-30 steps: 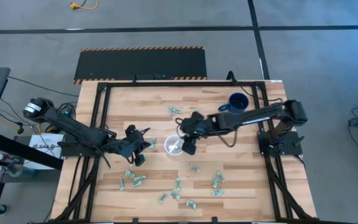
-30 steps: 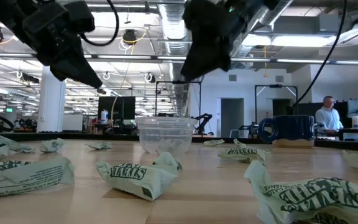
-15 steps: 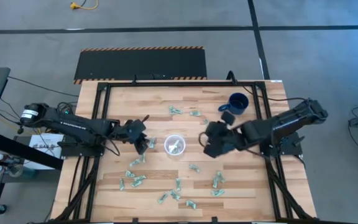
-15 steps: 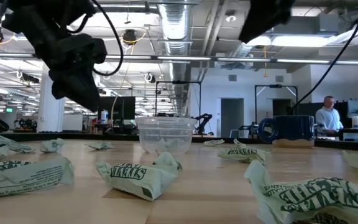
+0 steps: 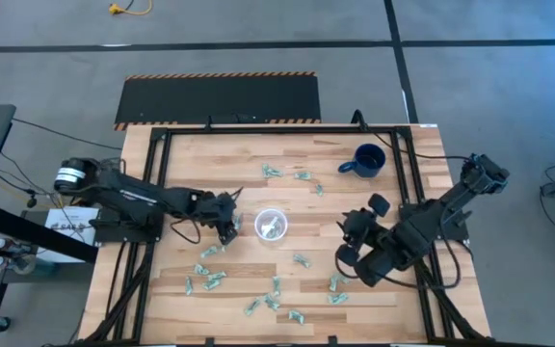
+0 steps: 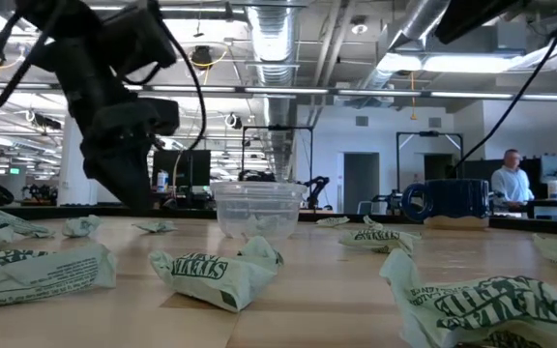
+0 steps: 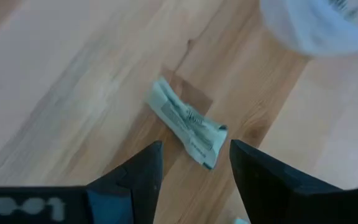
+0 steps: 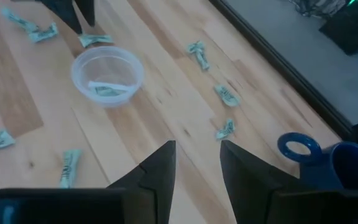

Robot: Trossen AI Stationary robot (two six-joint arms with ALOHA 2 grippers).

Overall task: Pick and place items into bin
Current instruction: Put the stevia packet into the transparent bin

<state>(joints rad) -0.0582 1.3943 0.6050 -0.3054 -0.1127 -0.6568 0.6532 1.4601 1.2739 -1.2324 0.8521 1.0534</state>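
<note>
The bin, a clear plastic cup [image 5: 271, 226], stands at the table's middle with green-and-white pieces in it [image 8: 107, 76]. My left gripper [image 5: 227, 224] is low over the wood just left of the cup, open. One crinkled item [image 7: 188, 124] lies flat on the table just ahead of its fingertips [image 7: 194, 168], untouched. My right gripper [image 5: 345, 254] hangs high over the table right of the cup, open and empty [image 8: 196, 163]. Several more items [image 5: 210, 280] lie scattered on the table.
A dark blue mug [image 5: 366, 160] stands at the far right. Loose items lie near the front edge [image 5: 273, 299], right of the cup [image 5: 335, 280] and behind it [image 5: 287, 173]. Black frame rails [image 5: 152, 183] run along the table's sides. A person [image 6: 509, 179] sits in the room beyond.
My left gripper has come down and moved right toward the cup, and in the low view its fingers, together before, now stand apart. My right gripper has swung away from above the cup toward the table's right and near edge, rising out of the low view.
</note>
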